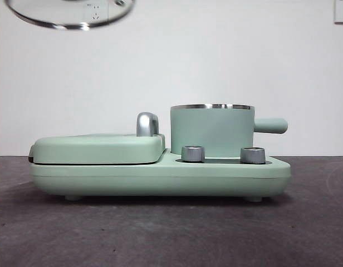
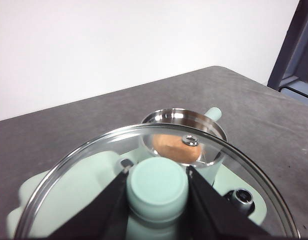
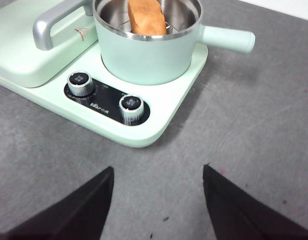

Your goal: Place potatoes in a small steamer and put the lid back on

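Note:
The mint-green steamer pot (image 1: 212, 131) stands on the right half of the green cooker base, its stubby handle (image 1: 270, 125) pointing right. The orange-brown potato (image 3: 146, 16) lies inside the pot; it also shows through the glass in the left wrist view (image 2: 174, 146). My left gripper (image 2: 157, 187) is shut on the green knob of the glass lid (image 2: 84, 170) and holds it high in the air, left of the pot; its steel rim (image 1: 65, 14) shows at the top left in the front view. My right gripper (image 3: 158, 192) is open and empty over the table in front of the cooker.
The flat green griddle (image 1: 99, 148) with its steel handle (image 1: 147, 123) fills the cooker's left half. Two steel dials (image 1: 192, 153) (image 1: 253, 155) sit on the front of the base (image 1: 160, 181). Grey tabletop (image 3: 254, 125) surrounds the cooker.

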Available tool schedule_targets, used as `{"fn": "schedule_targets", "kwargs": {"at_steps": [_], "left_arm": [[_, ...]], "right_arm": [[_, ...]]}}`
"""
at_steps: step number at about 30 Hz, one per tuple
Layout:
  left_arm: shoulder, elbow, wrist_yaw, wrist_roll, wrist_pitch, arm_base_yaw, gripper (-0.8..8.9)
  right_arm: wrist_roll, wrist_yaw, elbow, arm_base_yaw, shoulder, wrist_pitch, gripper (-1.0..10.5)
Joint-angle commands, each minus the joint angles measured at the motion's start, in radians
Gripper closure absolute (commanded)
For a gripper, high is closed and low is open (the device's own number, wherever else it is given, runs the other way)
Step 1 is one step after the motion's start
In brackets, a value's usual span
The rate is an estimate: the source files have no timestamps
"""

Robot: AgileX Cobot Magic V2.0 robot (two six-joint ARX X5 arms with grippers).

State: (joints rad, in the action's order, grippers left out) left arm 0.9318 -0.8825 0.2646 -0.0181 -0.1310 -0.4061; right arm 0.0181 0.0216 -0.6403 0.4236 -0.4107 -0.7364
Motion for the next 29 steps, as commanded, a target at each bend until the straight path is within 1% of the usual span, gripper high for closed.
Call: {"fn": "schedule_targets", "kwargs": {"at_steps": [1, 6, 11, 20, 24, 29], "left_arm": [[0.104, -0.064, 0.011, 0.011, 0.087, -0.017, 8.00], [0.288, -0.161, 0.025, 0.050, 0.162, -0.055, 8.00], [0.473, -0.315, 0.025, 0.110, 0.161, -0.103, 7.99], [0.744, -0.558, 0.025, 0.146, 0.186, -0.162, 7.99], [0.832, -0.613, 0.025, 0.164, 0.226, -0.176, 7.99], [0.916, -0.624, 0.025, 0.167, 0.316, -0.189, 7.99]], "right_arm": [[-0.040, -0.004, -0.001, 0.004, 0.013, -0.022, 6.7], [-0.040, -0.003, -0.001, 0.004, 0.021, -0.034, 6.7], [-0.040, -0.004, -0.001, 0.004, 0.021, -0.034, 6.7], [-0.040, -0.003, -0.001, 0.004, 0.021, -0.034, 6.7], [-0.040, -0.003, -0.001, 0.004, 0.021, -0.034, 6.7], [-0.040, -0.003, -0.001, 0.004, 0.021, -0.034, 6.7]]}}
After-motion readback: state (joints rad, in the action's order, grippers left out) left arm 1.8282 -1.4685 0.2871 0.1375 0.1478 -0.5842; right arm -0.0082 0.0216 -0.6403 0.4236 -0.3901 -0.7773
